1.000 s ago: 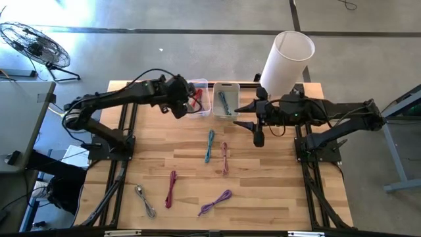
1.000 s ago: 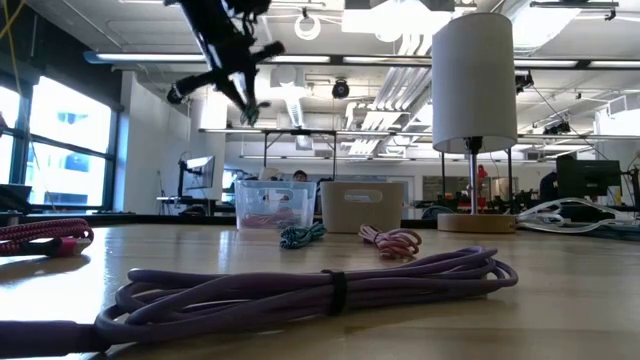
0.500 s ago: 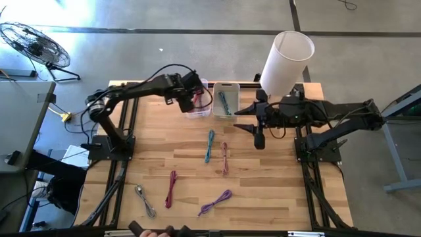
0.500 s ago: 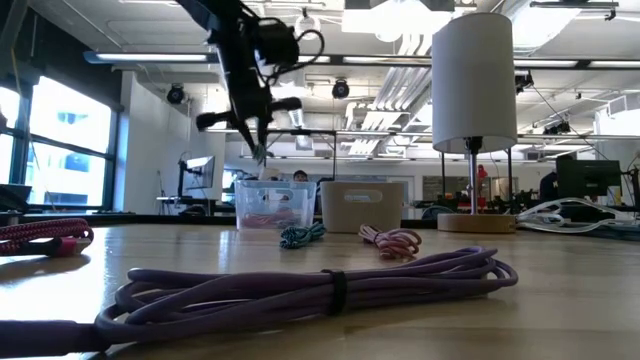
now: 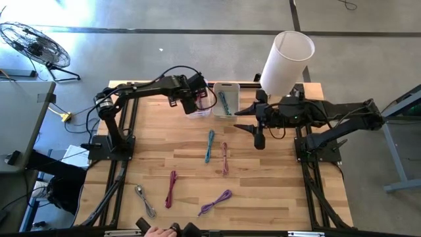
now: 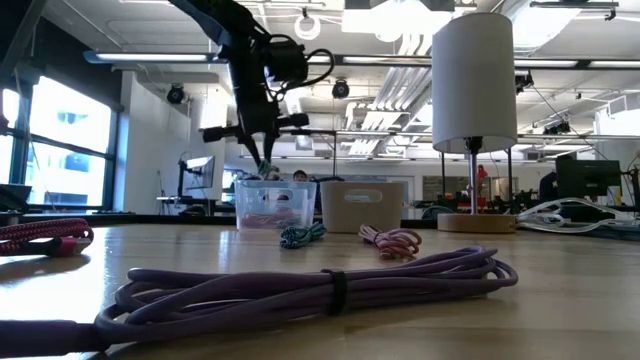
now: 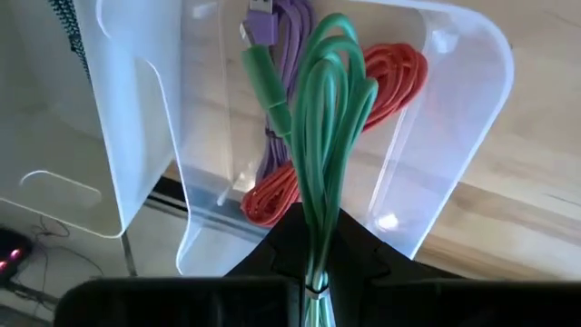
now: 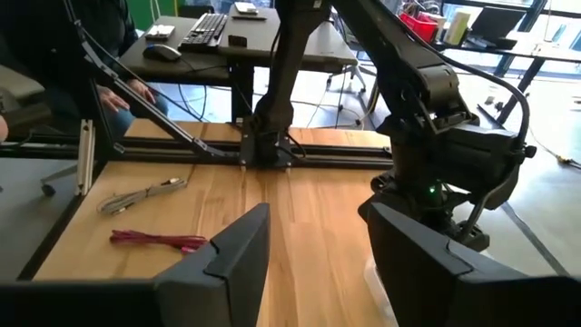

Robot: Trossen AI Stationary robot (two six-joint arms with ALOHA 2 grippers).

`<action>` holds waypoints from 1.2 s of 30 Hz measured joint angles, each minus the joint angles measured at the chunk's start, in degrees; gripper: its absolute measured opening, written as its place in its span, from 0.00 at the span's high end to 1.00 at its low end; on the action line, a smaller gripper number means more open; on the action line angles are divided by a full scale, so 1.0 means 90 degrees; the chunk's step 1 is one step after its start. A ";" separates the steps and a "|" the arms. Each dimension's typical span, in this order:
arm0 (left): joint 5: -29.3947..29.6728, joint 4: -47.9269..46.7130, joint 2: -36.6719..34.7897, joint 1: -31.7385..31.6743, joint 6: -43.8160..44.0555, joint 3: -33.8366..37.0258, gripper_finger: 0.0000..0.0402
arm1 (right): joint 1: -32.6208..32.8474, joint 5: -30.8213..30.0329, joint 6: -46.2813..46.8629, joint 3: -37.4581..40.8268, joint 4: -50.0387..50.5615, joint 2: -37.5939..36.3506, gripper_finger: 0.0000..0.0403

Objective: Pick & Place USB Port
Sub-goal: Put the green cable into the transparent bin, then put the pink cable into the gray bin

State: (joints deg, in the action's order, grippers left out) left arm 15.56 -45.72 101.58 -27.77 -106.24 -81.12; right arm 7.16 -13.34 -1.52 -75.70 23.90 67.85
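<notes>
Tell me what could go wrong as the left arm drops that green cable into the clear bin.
The green cable hangs in long loops from the left gripper, so a loop might drape over the clear bin's wall on release. The red cable and purple cable already inside could tangle with it.

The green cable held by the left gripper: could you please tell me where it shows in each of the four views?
High view: hidden under the left gripper, above the clear bin.
Low view: a short green tip hangs from that gripper just above the bin's rim.
Left wrist view: centre, the green cable pinched between the fingers, over the bin.
Right wrist view: not in it.
Shared landmark: the clear bin.
</notes>
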 joint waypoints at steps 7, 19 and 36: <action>-0.0163 0.0137 0.0000 0.0000 0.0430 0.0000 0.92 | -0.0005 -0.0022 -0.0112 0.0000 -0.0085 0.0000 0.56; -0.0396 0.0242 0.0066 -0.0044 0.1551 0.0007 0.91 | -0.0005 -0.0014 -0.0094 0.0000 -0.0166 0.0000 0.56; -0.0612 0.0295 0.0066 -0.0044 0.2270 0.0005 0.67 | -0.0002 0.0217 0.0027 0.0000 -0.0214 0.0000 0.56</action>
State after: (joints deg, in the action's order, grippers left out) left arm 10.05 -43.07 102.17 -28.16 -85.80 -81.08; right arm 7.14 -11.39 -1.28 -75.70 21.98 67.85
